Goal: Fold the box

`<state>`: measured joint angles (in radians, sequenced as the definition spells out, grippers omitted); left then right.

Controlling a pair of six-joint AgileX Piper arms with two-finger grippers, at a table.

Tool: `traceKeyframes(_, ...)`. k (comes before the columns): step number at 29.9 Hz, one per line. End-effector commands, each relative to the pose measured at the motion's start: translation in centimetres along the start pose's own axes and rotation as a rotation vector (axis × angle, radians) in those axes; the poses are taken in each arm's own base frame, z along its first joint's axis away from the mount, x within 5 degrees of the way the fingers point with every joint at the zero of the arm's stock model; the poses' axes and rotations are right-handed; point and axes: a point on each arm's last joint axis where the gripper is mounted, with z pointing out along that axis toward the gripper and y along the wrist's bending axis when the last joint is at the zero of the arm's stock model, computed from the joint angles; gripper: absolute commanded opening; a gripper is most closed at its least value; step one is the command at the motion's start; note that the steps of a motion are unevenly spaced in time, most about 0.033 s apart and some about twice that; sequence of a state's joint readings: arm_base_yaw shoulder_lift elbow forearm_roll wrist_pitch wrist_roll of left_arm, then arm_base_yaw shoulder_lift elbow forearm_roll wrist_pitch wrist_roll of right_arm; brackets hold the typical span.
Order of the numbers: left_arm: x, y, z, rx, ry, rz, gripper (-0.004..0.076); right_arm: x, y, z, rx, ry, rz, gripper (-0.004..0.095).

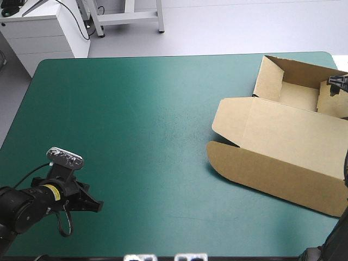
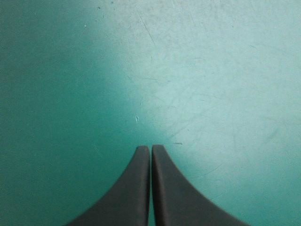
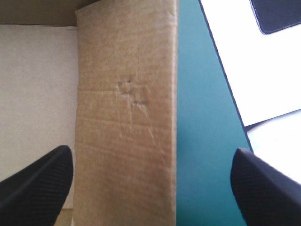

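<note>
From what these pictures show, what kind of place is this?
Probably a robot test bench in a lab. A table with a teal-green cover carries a partly folded brown box; the left gripper is shut above the cover, the right gripper open over a box wall.

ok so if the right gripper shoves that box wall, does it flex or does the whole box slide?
Probably flexes first: the box is thin single-sheet board, and the wall ahead of the open right gripper shows dents. Likely light, so it may also slide on the smooth teal-green cover.

high: above whole table (image 1: 136, 136) | left wrist: close over cover (image 2: 211, 70) | right wrist: close, shares box (image 3: 127, 117)
</note>
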<state>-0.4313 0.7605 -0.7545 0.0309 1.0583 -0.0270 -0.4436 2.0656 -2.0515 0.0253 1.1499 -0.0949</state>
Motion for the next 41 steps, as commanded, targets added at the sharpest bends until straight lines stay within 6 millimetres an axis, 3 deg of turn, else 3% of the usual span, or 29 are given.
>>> traceKeyframes(1,-0.8,0.0,-0.6,-0.003,-0.063,-0.001,-0.0008,-0.8,-0.2,-6.1,0.013,-0.127,0.006,0.086)
traceKeyframes(4,-0.8,0.0,-0.6,-0.003,-0.063,-0.001,-0.0008,-0.6,0.3,-7.7,-0.032,-0.149,-0.004,0.0836)
traceKeyframes(6,-0.8,0.0,-0.6,-0.003,-0.063,-0.001,-0.0008,-0.5,0.6,-8.9,-0.061,-0.168,-0.009,0.0753)
traceKeyframes(8,-0.8,0.0,-0.6,-0.003,-0.063,-0.001,-0.0008,-0.2,1.0,-10.2,-0.096,-0.178,-0.016,0.0581)
traceKeyframes(13,-0.8,0.0,-0.6,0.0,-0.063,-0.003,-0.0008,0.4,2.3,-12.5,-0.157,-0.193,-0.048,0.0002)
traceKeyframes(19,-0.8,-0.1,-0.6,0.017,-0.062,-0.016,-0.0008,1.0,4.9,-16.1,-0.217,-0.265,-0.105,-0.0005)
traceKeyframes(25,-0.8,-0.3,-0.6,0.037,-0.061,-0.027,-0.0008,2.7,9.7,-20.8,-0.297,-0.353,-0.245,-0.0004)
traceKeyframes(30,-0.9,-0.3,-0.7,0.029,-0.074,-0.023,-0.0008,6.2,13.9,-25.3,-0.394,-0.407,-0.394,-0.0004)
traceKeyframes(34,-1.3,-0.3,-0.7,0.03,-0.115,-0.024,-0.0008,10.0,16.3,-27.3,-0.473,-0.4,-0.501,-0.0004)
traceKeyframes(38,-1.4,-0.3,-0.7,0.03,-0.131,-0.012,-0.0008,13.8,16.8,-28.3,-0.517,-0.418,-0.558,-0.0004)
traceKeyframes(41,-1.5,-0.3,-0.7,0.036,-0.144,-0.016,-0.0008,16.6,16.2,-28.6,-0.543,-0.45,-0.556,-0.0004)
